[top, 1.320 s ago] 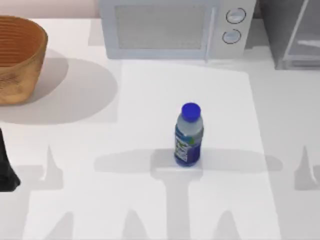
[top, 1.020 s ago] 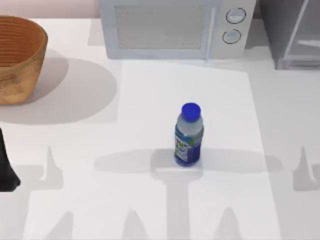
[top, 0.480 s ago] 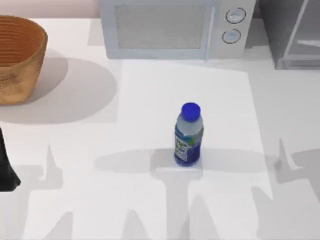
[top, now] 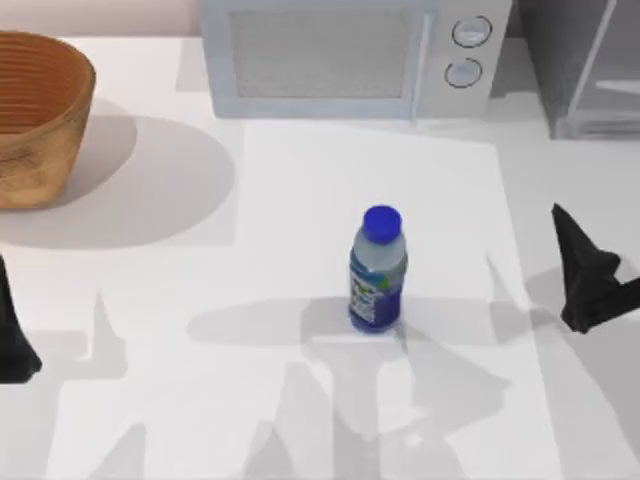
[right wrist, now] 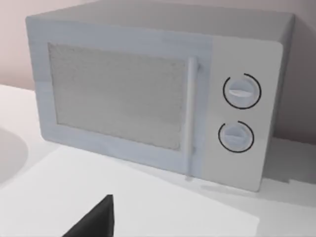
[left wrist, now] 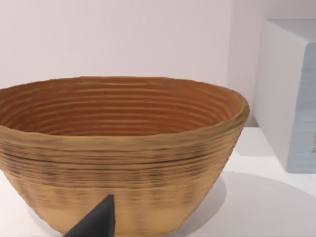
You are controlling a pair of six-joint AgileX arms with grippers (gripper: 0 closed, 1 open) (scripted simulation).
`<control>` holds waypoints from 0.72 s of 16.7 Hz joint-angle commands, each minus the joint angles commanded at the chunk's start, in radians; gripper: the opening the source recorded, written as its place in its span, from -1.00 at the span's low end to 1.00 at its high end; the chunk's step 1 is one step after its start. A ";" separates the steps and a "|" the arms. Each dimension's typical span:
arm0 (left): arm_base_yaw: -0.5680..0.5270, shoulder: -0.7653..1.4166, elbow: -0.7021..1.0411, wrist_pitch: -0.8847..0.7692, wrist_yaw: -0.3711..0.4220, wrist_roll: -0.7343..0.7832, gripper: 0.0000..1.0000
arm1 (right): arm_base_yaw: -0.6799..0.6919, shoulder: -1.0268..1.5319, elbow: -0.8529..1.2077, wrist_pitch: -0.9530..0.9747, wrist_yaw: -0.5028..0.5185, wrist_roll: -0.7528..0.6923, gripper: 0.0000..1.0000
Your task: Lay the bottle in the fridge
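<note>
Bottle stands upright at table centre, blue cap up, long axis vertical, free of contact on all sides. Right gripper sits at the table's right side, approx. level w/ the bottle and well apart from it; bottle lies to its left across bare table. Left gripper is parked at the near left edge, farther off, so right arm is the nearer one. Right gripper holds nothing and touches nothing; how far its fingers stand apart cannot be told from the dark shape seen. Same for left: empty, finger state unclear; one dark tip shows in left wrist view w/ basket just beyond. Fridge is at far right corner, partly in frame, right of microwave. Judgement: approach stage, grasp not yet made; coming move is a leftward reach by right arm to take the bottle's side.
</note>
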 joint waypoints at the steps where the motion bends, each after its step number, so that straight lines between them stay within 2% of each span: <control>1: 0.000 0.000 0.000 0.000 0.000 0.000 1.00 | 0.022 0.075 0.012 0.065 -0.005 0.002 1.00; 12: 0.000 0.000 0.000 0.000 0.000 0.000 1.00 | 0.231 0.794 0.108 0.658 -0.050 0.004 1.00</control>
